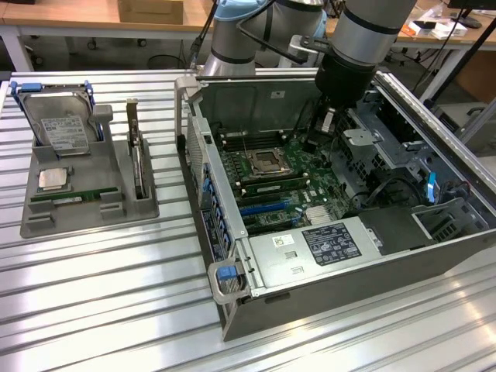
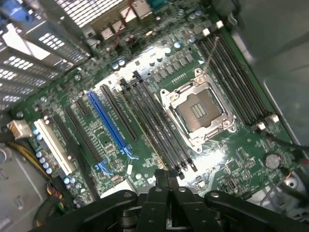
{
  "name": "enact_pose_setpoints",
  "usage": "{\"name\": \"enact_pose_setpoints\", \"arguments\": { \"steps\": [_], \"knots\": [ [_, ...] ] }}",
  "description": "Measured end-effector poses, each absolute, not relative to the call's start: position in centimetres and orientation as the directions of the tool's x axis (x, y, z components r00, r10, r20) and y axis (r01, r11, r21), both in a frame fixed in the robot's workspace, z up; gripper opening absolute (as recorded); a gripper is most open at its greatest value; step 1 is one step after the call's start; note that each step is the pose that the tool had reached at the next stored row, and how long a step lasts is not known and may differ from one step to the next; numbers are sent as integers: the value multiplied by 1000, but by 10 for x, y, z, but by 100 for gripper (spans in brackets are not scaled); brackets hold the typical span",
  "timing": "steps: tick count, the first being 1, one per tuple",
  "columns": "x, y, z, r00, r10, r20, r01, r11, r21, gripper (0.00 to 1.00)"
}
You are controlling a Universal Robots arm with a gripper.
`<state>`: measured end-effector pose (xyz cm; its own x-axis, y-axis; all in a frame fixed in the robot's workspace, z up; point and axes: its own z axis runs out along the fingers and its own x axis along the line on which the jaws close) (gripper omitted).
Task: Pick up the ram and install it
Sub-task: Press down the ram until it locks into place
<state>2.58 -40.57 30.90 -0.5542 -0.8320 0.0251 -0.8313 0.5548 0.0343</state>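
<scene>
Ram [image 1: 269,188], as far as you can judge, is standing in a slot just beside the socket [image 1: 267,160], so it looks seated rather than carried. Nearest your wrist camera, the gripper [image 2: 166,180] has its jaws drawn narrow, almost together, with nothing visible between them. They hang over the near end of the black slots [image 2: 154,125], which suits pressing on or checking a stick better than grasping one.

Just past them is the open socket [image 2: 199,112], its metal frame empty. On the slots' other side runs the blue slot [image 2: 110,123], well out of the way.

From outside, you see the arm [image 1: 364,31] reaching steeply down into the open case [image 1: 349,271]. The case lies on its side on the desk [image 1: 116,310], so the board faces up and can be reached from above. Further off, at the exterior view's left, the tray [image 1: 46,221] holds another green stick [image 1: 74,195] flat in its groove, with a hard drive [image 1: 62,124] propped behind.
</scene>
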Motion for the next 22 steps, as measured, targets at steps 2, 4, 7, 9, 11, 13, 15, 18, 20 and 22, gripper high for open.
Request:
{"name": "enact_pose_setpoints", "arguments": {
  "steps": [2, 4, 7, 9, 11, 13, 15, 18, 20, 22],
  "knots": [
    [26, -406, 309, -575, -818, 25, -817, 576, 34, 11],
    [26, -406, 309, -603, -798, 25, -797, 603, 34, 11],
    [26, -406, 309, -641, -767, 25, -766, 642, 34, 11],
    [26, -406, 309, -676, -736, 25, -735, 677, 34, 11],
    [26, -406, 309, -707, -707, 25, -706, 707, 34, 11],
    [26, -406, 309, -735, -678, 25, -677, 735, 34, 11],
    [26, -406, 309, -768, -640, 25, -640, 768, 34, 11],
    [26, -406, 308, -805, -593, 25, -592, 805, 34, 11],
    [26, -406, 308, -827, -562, 25, -561, 827, 34, 11],
    [26, -406, 308, -851, -524, 25, -523, 852, 34, 11]
  ]
}}
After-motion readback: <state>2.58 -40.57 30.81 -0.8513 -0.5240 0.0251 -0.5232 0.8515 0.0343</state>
